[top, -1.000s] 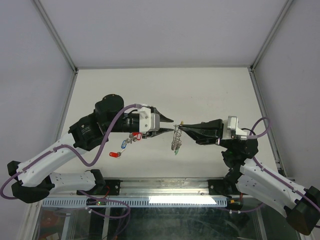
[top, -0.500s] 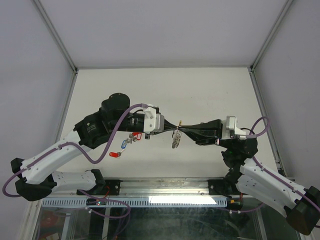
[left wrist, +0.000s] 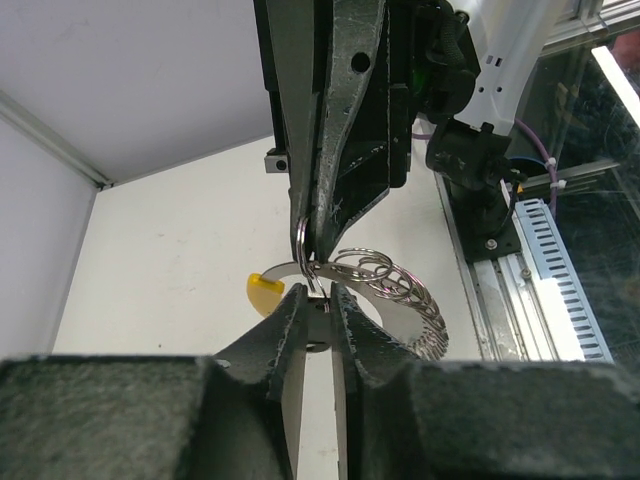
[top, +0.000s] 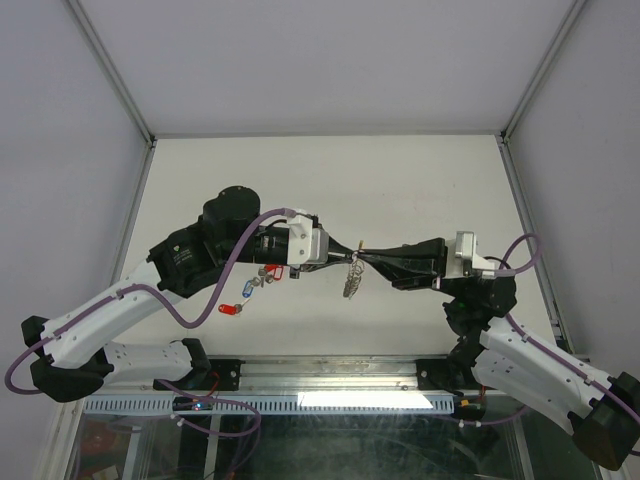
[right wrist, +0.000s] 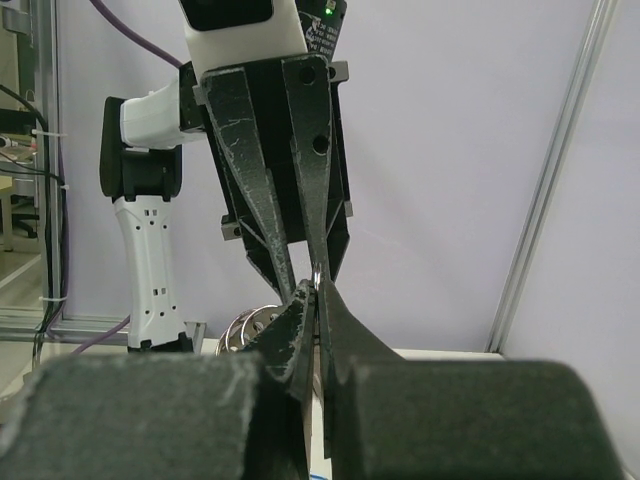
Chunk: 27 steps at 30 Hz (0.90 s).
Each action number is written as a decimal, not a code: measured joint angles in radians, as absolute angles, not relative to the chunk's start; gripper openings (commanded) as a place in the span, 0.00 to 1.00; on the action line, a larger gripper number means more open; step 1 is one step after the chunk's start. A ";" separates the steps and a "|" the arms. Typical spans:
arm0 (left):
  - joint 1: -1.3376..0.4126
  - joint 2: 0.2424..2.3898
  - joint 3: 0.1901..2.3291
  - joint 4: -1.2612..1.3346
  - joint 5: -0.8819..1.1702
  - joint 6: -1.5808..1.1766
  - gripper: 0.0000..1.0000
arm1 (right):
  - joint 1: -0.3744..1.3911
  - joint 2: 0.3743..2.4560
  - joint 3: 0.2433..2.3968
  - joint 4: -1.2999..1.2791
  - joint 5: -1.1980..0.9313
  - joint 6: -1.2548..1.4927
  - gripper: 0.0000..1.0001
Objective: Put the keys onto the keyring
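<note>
The right end effector (right wrist: 312,290) is clamped on the keyring (left wrist: 312,275) above the surface (top: 400,180), and the left end effector (left wrist: 320,298) is nearly closed at it, hold unclear; only the overhead view shows keys (top: 247,289) lying below, it and the left wrist a yellow tag (left wrist: 265,290).

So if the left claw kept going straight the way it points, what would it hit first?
The thin silver wire keyring, right at the left gripper's tips. Just behind it, tip to tip, come the black metal fingers of the right gripper, so the way ahead looks blocked at once.

Robotics lab test cell: white table (top: 420,180), blank walls (top: 330,60) (aluminium-framed), slotted cable duct (top: 130,404).
</note>
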<state>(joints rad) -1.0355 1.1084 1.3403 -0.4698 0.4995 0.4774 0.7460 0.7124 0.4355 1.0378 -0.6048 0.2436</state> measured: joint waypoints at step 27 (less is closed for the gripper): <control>-1.036 1.063 1.327 -0.342 0.472 0.410 0.28 | 0.746 0.705 0.435 1.003 -0.595 0.225 0.00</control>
